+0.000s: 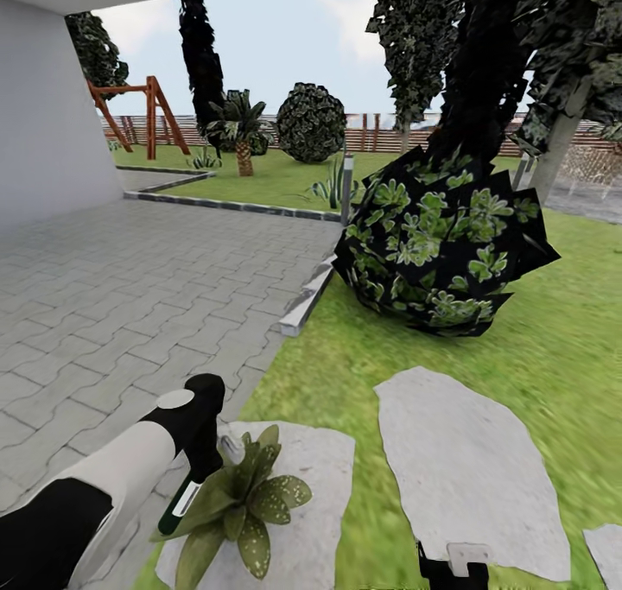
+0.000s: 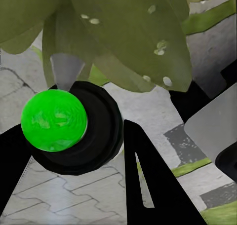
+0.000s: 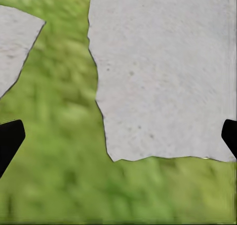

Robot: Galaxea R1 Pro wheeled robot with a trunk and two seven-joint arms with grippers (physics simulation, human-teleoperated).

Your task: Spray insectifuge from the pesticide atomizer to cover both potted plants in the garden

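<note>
held item: pesticide atomizer (image 1: 184,497) pinched in my left fingers (image 2: 148,185), dark green body with white label, long axis running down and slightly away from the wrist
nozzle: pale tip (image 1: 231,446) sits just beside the plant's upper leaves, on the far-left side of the rosette
target: potted plant (image 1: 246,499) on the stepping stone (image 1: 324,478) right under my left arm, leaves reaching under and around the atomizer
left wrist view: green round top of the atomizer (image 2: 54,120) between my fingers, broad leaves (image 2: 128,32) directly ahead, nearly touching
insectifuge: whitish specks (image 1: 256,534) on several leaves, also on a leaf edge (image 2: 159,51); cover looks partial, my judgement
direction: plant lies just nearer and right of the nozzle, so the spray axis needs a small turn toward the rosette centre
right fingers: spread (image 3: 118,136), holding nothing, over lawn (image 3: 59,136) and a second stepping stone (image 3: 168,72)
nearer arm: left, clearly
second plant: can't locate it here
not targets: big dark bush (image 1: 441,253), far round bush (image 1: 311,122)
</note>
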